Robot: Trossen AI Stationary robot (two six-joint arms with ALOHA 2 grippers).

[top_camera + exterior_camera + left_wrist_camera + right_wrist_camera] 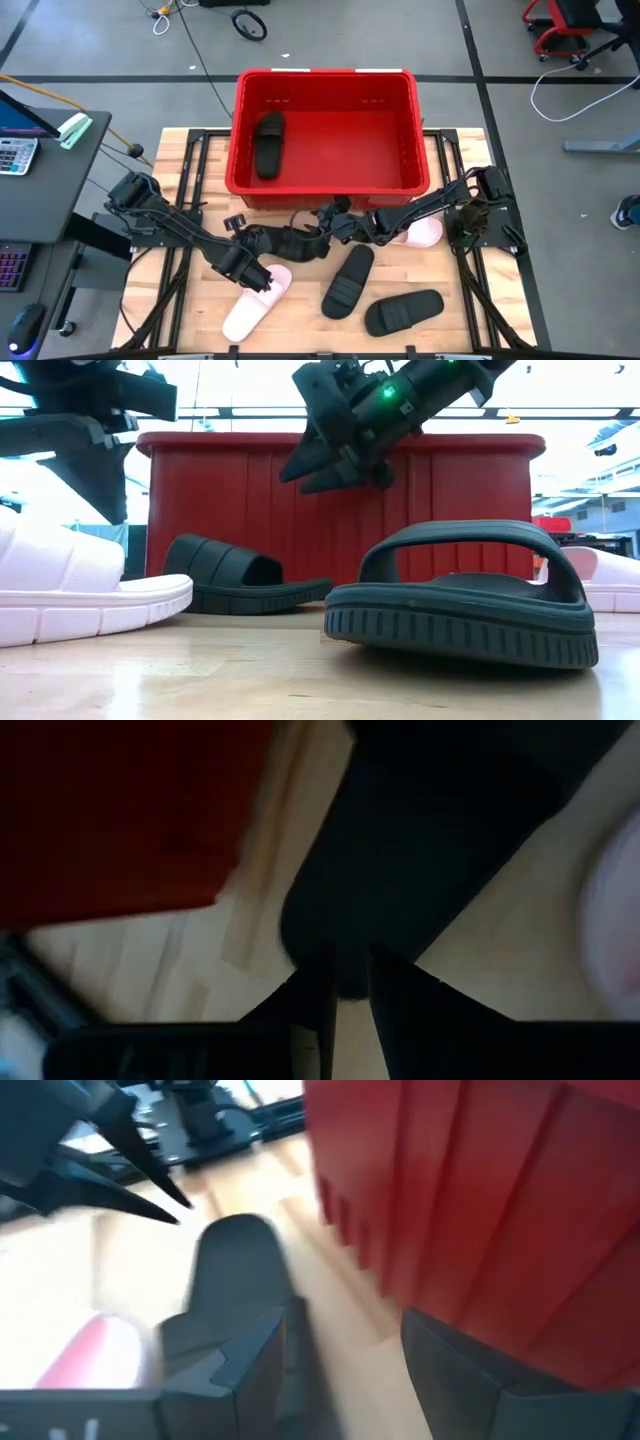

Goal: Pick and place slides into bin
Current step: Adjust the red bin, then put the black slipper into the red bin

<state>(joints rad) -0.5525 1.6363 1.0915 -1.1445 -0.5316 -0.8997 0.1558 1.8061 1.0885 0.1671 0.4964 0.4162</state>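
The red bin stands at the far middle of the table, with one black slide lying in its left part. Another black slide lies on the table just before the bin's near wall; it also shows in the low view. My right gripper hangs open above this slide's right end, its fingers slanting down, and touches nothing. My left gripper is raised at the slide's left end. Its fingers are almost together, with only a narrow slit of table between them, and it is empty.
Two more black slides lie at the near middle. One pink slide lies near left, below my left arm. Another lies under my right arm. The bin's ribbed near wall is close beside my right gripper.
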